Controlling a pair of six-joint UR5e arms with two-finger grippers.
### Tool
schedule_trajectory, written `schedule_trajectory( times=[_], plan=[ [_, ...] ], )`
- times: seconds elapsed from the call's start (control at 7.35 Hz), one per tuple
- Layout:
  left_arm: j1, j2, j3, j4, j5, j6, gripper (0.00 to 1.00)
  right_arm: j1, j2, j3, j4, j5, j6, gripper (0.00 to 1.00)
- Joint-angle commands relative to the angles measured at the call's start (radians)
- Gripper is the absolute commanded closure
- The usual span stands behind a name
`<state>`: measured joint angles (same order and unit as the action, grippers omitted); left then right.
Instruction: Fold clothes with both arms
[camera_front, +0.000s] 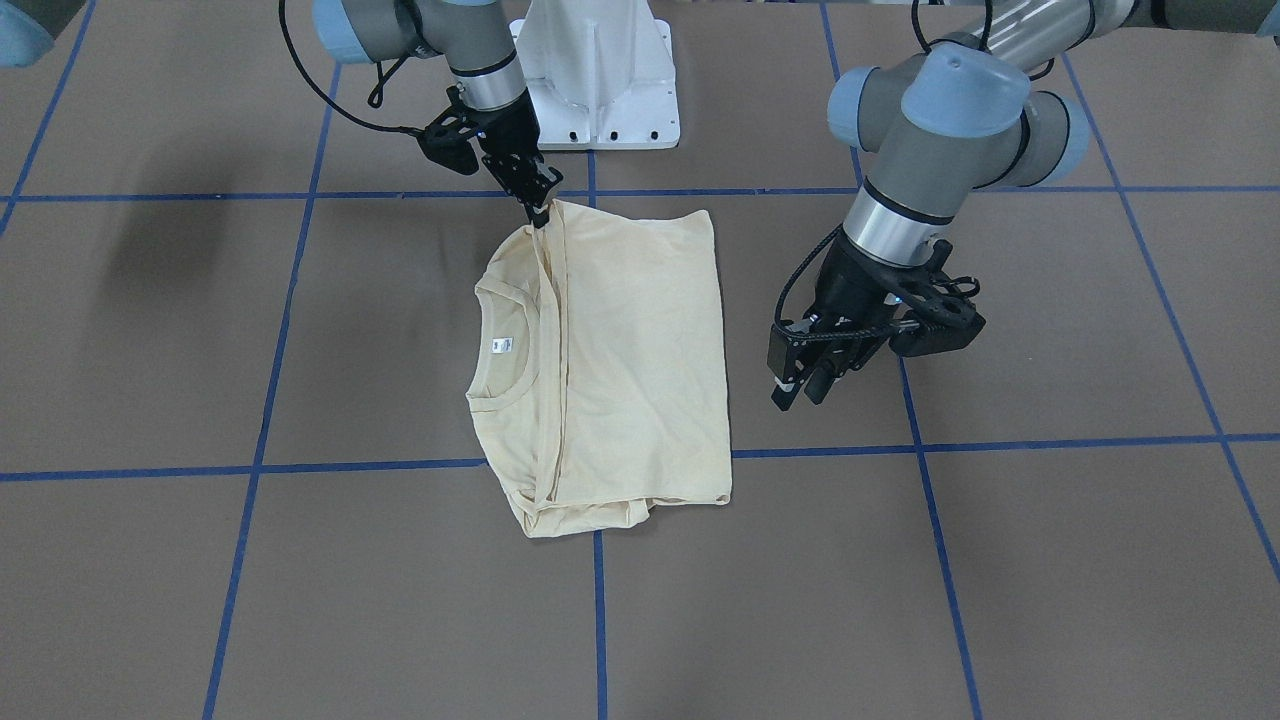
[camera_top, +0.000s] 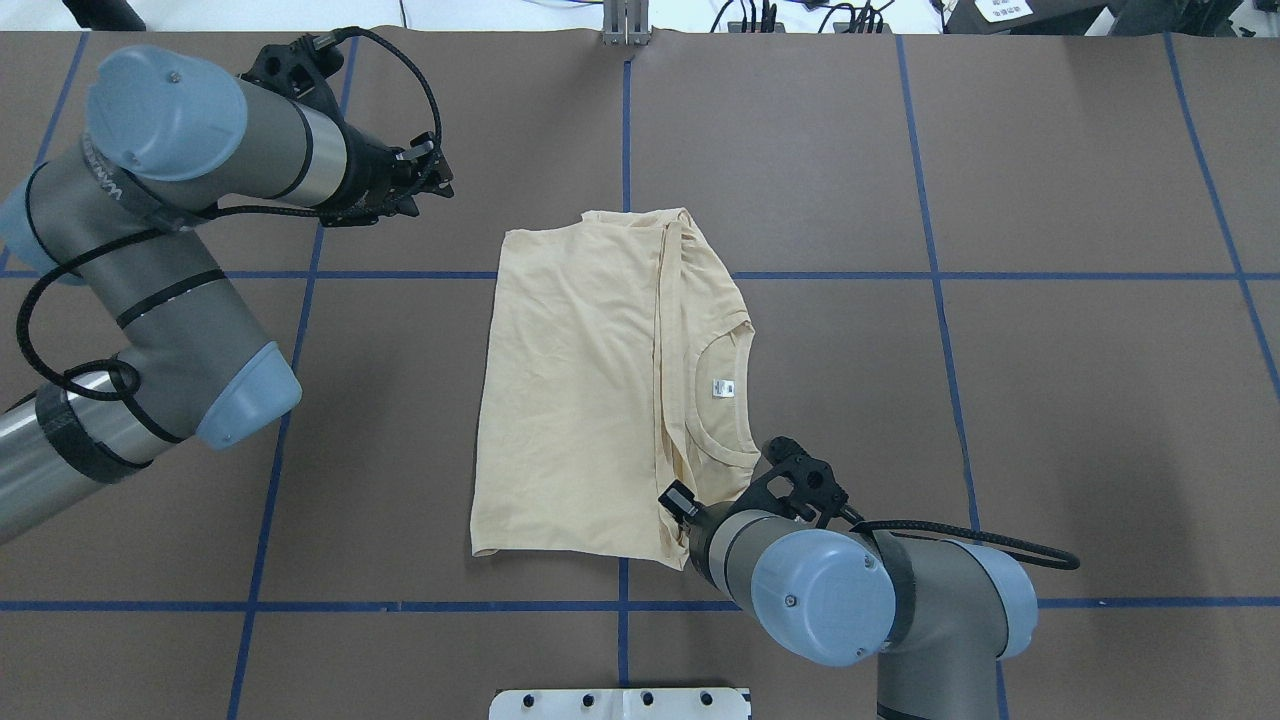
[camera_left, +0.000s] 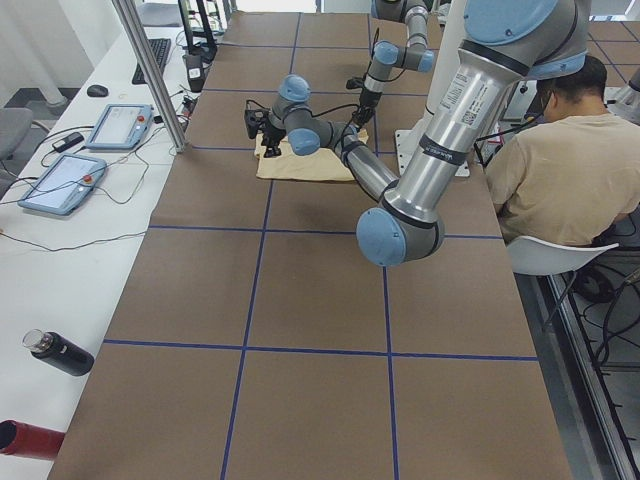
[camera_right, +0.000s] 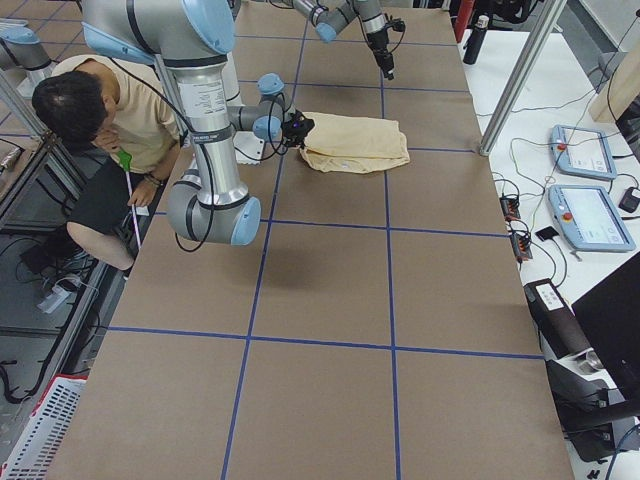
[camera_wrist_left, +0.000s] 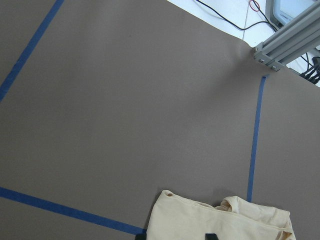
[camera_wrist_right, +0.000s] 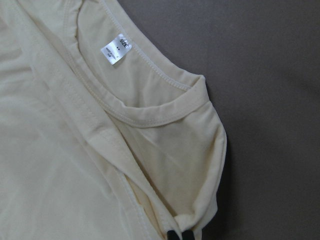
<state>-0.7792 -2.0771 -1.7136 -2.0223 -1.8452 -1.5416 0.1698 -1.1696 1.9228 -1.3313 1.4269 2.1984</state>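
Cream T-shirt (camera_top: 580, 400) lies folded flat on the brown table (camera_top: 1050, 400), just in front of the white pedestal base (camera_front: 600, 90) — long axis runs straight out from the base, collar (camera_top: 728, 345) facing robot's right. Right gripper (camera_front: 541, 214) is clamped on the base-side corner. Left gripper (camera_front: 800, 390) hovers off the opposite edge — fingers look parted, holding nothing.

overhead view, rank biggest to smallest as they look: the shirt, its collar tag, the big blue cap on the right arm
1. shirt
2. right arm's blue cap, though it sits nearer the camera, which inflates it
3. collar tag, smallest by far
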Motion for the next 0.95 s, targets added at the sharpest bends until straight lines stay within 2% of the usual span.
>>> schedule_trajectory(
  times=[0.0, 0.27, 0.41, 0.82],
  plan=[
    [0.120, 0.088, -0.114, 0.000, 0.062, -0.165, 0.50, 0.004, -0.013, 0.016, -0.003, 0.000, 0.001, 1.00],
    [0.323, 0.207, -0.242, 0.001, 0.162, -0.398, 0.50, 0.000, -0.015, 0.016, -0.003, 0.000, 0.001, 1.00],
    [0.451, 0.222, -0.239, 0.016, 0.261, -0.479, 0.50, 0.000, -0.015, 0.018, -0.003, 0.001, 0.001, 1.00],
    [0.570, 0.215, -0.245, 0.141, 0.285, -0.557, 0.50, -0.001, -0.012, 0.018, -0.003, 0.001, 0.001, 1.00]
  ],
)
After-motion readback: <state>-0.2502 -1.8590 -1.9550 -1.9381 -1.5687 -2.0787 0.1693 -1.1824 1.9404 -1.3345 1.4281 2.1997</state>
